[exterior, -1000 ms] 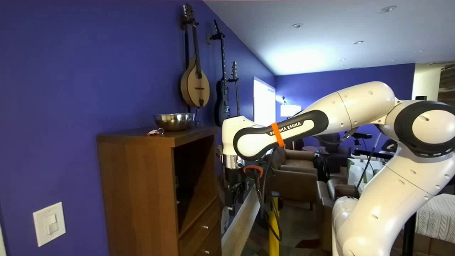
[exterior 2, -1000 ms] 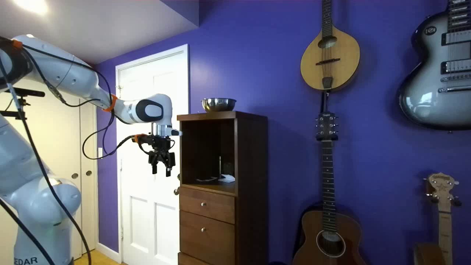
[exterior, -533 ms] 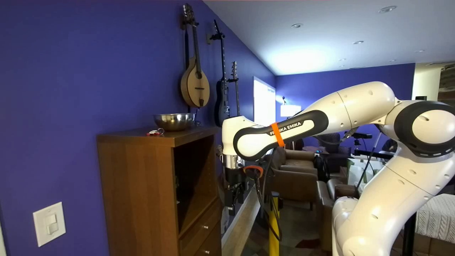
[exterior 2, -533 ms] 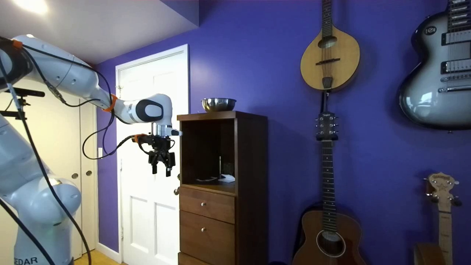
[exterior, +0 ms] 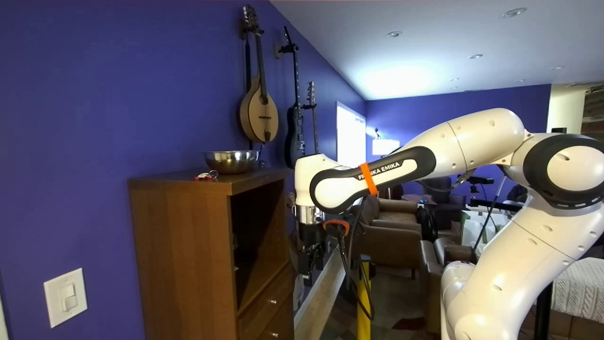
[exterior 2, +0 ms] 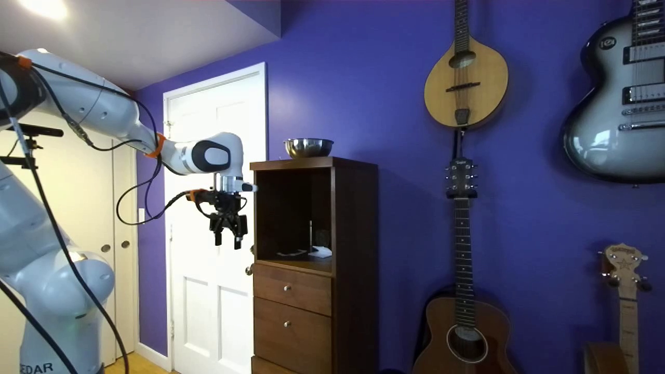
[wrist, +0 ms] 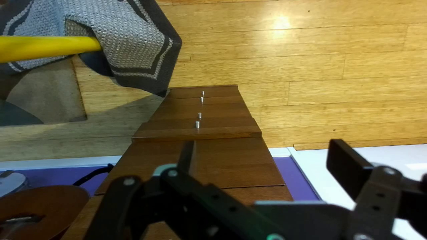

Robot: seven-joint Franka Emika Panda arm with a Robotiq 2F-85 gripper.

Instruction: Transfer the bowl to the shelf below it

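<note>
- Bowl [exterior 2: 308,148]: stands upright on the top [exterior: 172,177] of the cabinet [exterior 2: 355,259], as both exterior views show; a small red item [exterior: 206,175] lies just beside it, at 8 o'clock in an exterior view.
- Shelf [exterior 2: 301,263]: the board inside the cabinet, at about 6 o'clock from the bowl in an exterior view. A white item [exterior 2: 320,252] lies toward its 3 o'clock end.
- Stage: judged to be the very start. No part of the transfer shows as done; the bowl is neither gripped nor raised.
- Steps left, as inferred: rise to the bowl, take its rim, lift, draw it out beyond the top's front edge, descend, move in over the shelf, set it down and let go.
- Gripper [exterior 2: 227,242]: points toward 6 o'clock in both exterior views, lower than the bowl and well apart from it. In an exterior view the bowl lies between 1 and 2 o'clock from it, the shelf between 3 and 4.
- Jaws: spread wide, apparently near their limit; the fingers [wrist: 347,158] are blurred in the wrist view, yet the gap between them is plain.
- Hold: nothing. Cabinet wood and purple wall [wrist: 297,176] show in the gap as background only; no contact with the cabinet is visible.
</note>
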